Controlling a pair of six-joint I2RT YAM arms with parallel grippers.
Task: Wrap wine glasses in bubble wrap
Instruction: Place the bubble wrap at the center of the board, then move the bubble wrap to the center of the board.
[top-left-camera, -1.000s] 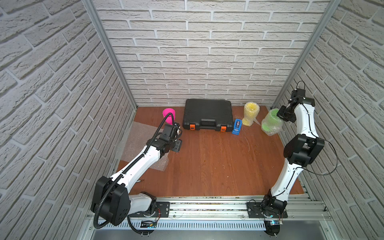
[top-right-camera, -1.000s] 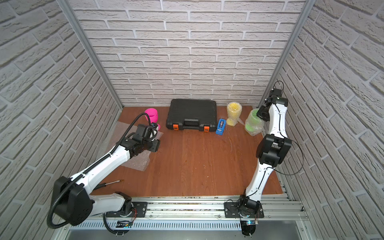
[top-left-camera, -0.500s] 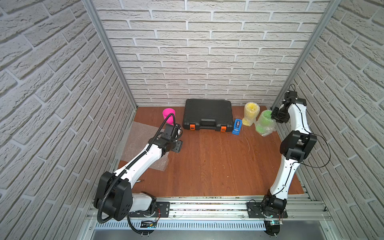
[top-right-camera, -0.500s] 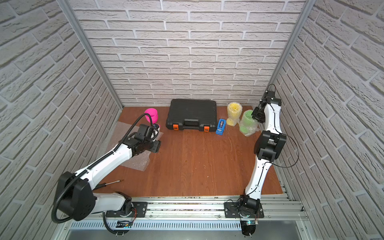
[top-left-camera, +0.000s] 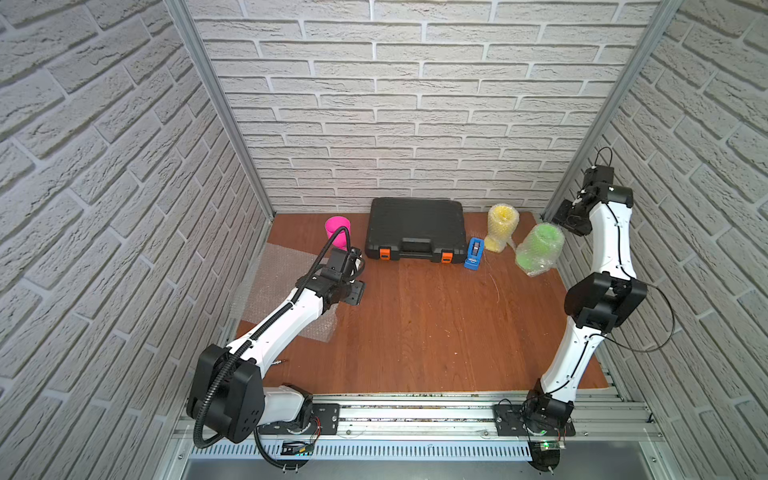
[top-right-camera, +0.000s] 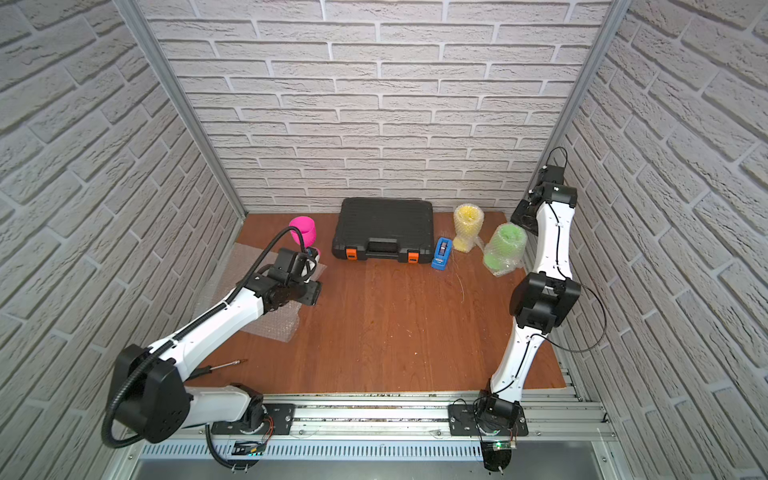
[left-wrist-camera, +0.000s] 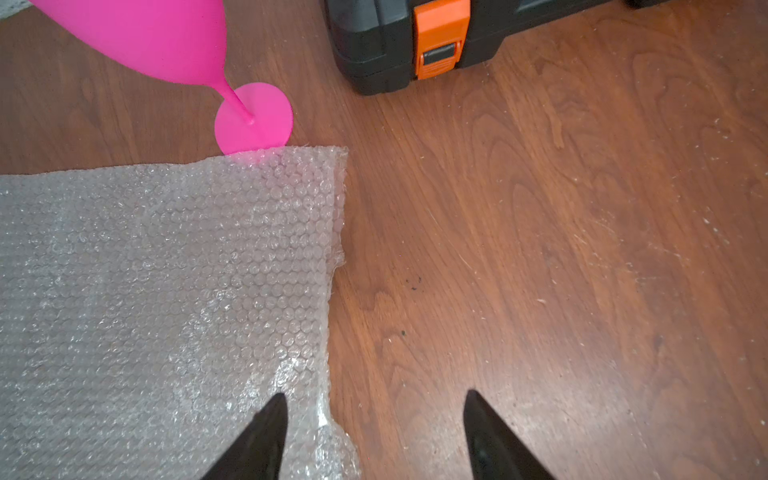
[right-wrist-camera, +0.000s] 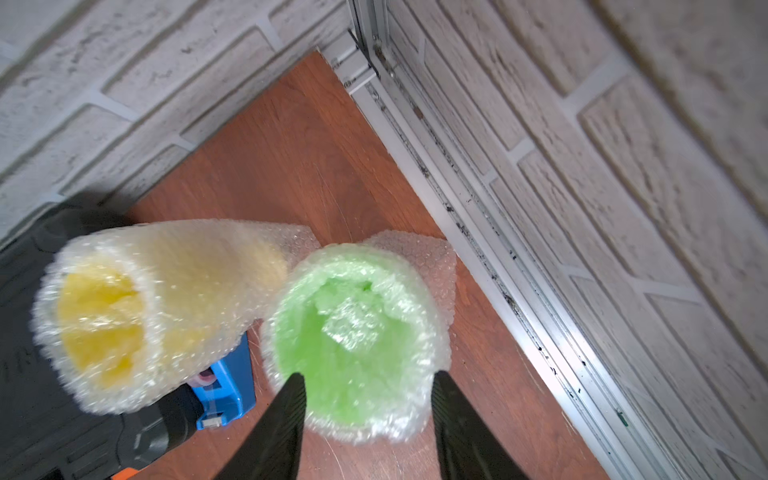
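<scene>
The right tool hangs with its jaws apart and nothing gripped between them. It is poised over the open mouth of the lime-green goblet, which is sleeved in bubble wrap. In both top views this goblet sits at the far right of the desk, close to the side wall. Whether it stands quite upright I cannot tell. Just beside it is the yellow goblet, also wrapped. A blue tape dispenser comes next, and then a closed black tool case with orange latches against the back wall.

The left tool is also open and holds nothing. One fingertip is above the edge of a flat bubble-wrap sheet, the other above bare wood. The sheet lies at the left side of the desk, partly under the left arm. The hot-pink goblet stands unwrapped at the sheet's far corner, where the sheet's edge just overlaps the rim of the goblet's round foot.
</scene>
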